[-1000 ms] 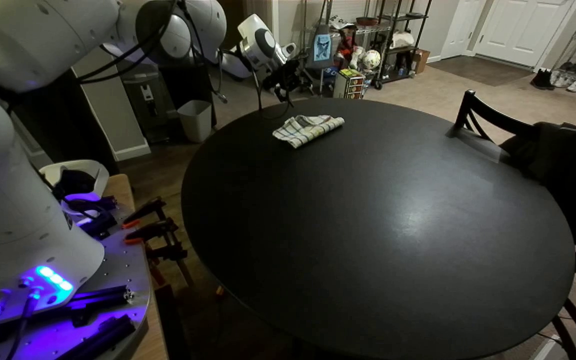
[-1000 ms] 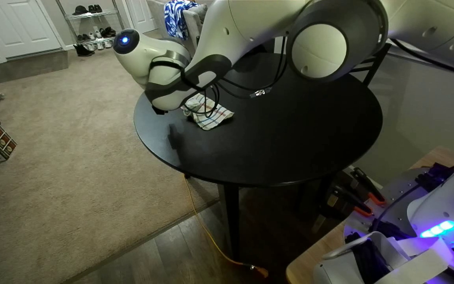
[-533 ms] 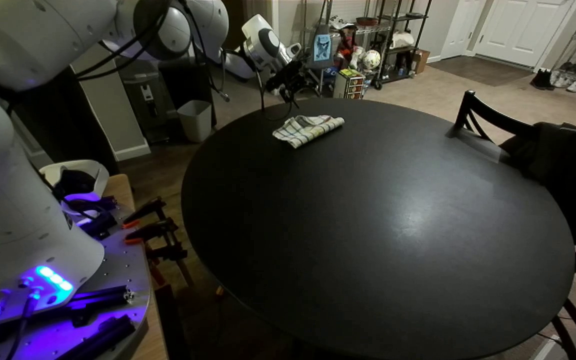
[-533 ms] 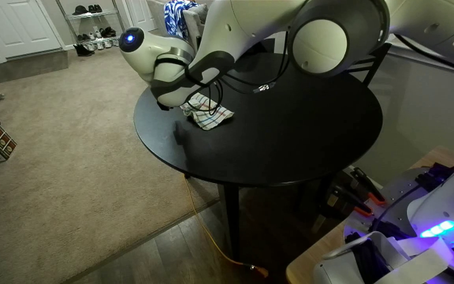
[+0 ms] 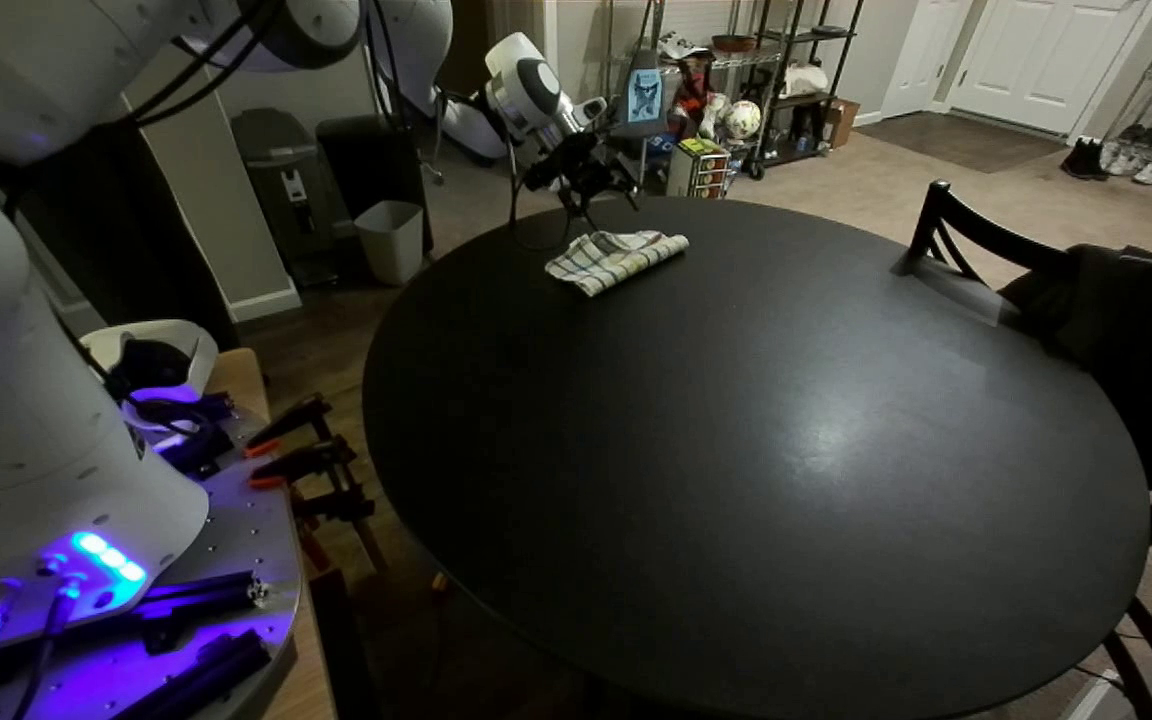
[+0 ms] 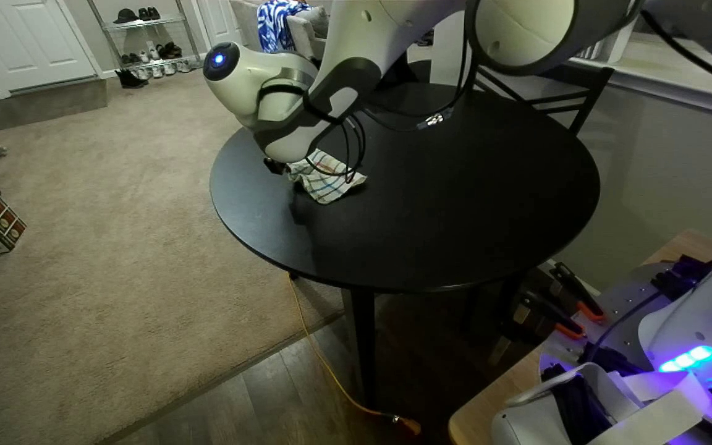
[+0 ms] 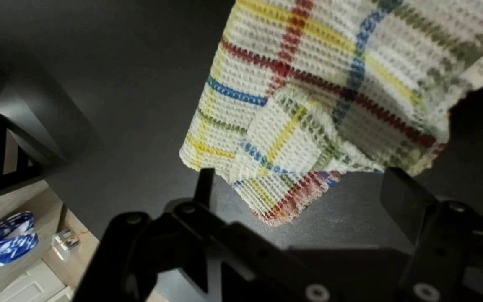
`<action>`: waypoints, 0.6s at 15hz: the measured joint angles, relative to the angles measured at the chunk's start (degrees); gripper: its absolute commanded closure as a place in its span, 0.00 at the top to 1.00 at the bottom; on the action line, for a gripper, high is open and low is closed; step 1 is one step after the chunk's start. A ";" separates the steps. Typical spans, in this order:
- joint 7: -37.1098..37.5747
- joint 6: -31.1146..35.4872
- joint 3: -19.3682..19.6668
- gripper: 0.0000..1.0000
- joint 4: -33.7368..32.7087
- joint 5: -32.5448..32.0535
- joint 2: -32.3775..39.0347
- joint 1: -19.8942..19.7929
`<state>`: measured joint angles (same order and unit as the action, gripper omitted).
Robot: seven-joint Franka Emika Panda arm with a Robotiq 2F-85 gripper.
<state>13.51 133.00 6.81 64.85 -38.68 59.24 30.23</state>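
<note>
Near the edge of the table (image 5: pixel 756 430), my wide-spread end effector (image 7: pixel 300 180) should squarely straddle the cloth (image 7: pixel 329 88) before closing.

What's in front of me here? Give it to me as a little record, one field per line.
Cloth: white with coloured checks, loosely folded, lying on the table
Gripper: open, holding nothing, above the table near the cloth
Table: round, dark
Chair: black, at the table's edge
Bin: pale, on the floor
Ball: beyond the table, by the shelves
</note>
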 measured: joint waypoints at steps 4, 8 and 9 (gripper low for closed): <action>0.64 0.35 -0.13 1.00 7.35 0.00 -5.24 0.33; 0.63 0.51 -0.19 1.00 13.48 -0.01 -10.13 1.05; 0.63 0.51 -0.38 1.00 14.30 -0.46 -10.84 1.09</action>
<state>14.14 133.51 6.43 79.15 -39.14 48.41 31.32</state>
